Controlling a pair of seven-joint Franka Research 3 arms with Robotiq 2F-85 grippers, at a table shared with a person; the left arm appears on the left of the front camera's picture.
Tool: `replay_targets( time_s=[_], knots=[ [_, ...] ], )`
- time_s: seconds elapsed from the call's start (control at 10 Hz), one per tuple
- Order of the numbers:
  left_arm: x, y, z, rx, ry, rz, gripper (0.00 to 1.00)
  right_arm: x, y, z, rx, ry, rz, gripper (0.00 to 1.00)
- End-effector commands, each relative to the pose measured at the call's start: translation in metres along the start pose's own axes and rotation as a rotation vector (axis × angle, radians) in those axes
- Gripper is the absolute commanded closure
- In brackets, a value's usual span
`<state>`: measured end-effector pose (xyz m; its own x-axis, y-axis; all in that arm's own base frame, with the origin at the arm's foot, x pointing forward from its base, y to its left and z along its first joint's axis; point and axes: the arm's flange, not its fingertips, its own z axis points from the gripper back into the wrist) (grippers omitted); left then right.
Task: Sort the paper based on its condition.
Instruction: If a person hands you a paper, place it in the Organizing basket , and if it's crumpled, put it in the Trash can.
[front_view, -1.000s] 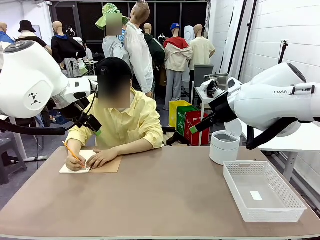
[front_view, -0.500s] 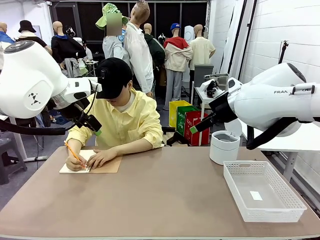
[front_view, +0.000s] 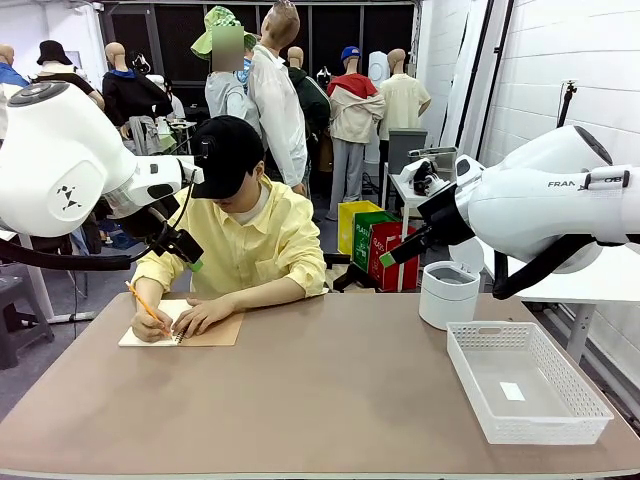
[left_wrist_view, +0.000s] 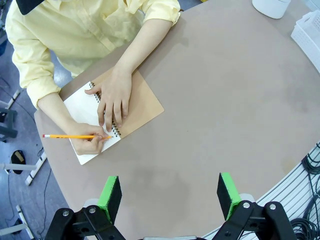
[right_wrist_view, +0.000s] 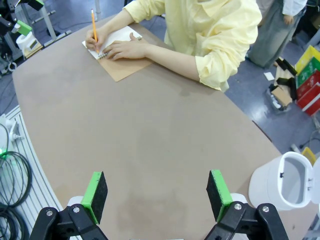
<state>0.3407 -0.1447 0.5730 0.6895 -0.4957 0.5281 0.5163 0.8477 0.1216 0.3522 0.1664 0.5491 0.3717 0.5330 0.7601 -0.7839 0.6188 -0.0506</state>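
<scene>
Above the near side of the table (left_wrist_view: 225, 100), I am holding my left gripper (left_wrist_view: 168, 192) with the jaws standing wide apart and nothing between the green pads. My right gripper (right_wrist_view: 156, 192) is hanging the same way over bare tabletop, open and empty.

The left wrist view is giving me the paper (left_wrist_view: 80, 107) from above. It is a white page lying open on a spiral notebook (left_wrist_view: 145, 102) with a brown cover, near the far left edge. The person's one hand (left_wrist_view: 114, 97) is pressing flat on it, and the other is holding an orange pencil (left_wrist_view: 75, 136) against the page.

The right wrist view is looking into the open top of a white bin (right_wrist_view: 285, 185), which seems empty. The front view is showing a white basket (front_view: 470, 375) just in front of that bin, near the right edge, with a small white slip on its bottom.

Between the notebook and the basket, the wide middle of the table is lying bare.
</scene>
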Motion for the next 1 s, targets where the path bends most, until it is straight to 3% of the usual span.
replay_targets(
  time_s=[0.0, 0.9],
  knots=[
    [-0.0007, 0.0014, -0.0022, 0.001, -0.011, -0.008, 0.00, -0.0009, 0.0004, -0.0001, 0.007, 0.002, -0.004, 0.00],
    [-0.0007, 0.0014, -0.0022, 0.001, -0.011, -0.008, 0.00, -0.0009, 0.0004, -0.0001, 0.007, 0.002, -0.004, 0.00]
  ],
)
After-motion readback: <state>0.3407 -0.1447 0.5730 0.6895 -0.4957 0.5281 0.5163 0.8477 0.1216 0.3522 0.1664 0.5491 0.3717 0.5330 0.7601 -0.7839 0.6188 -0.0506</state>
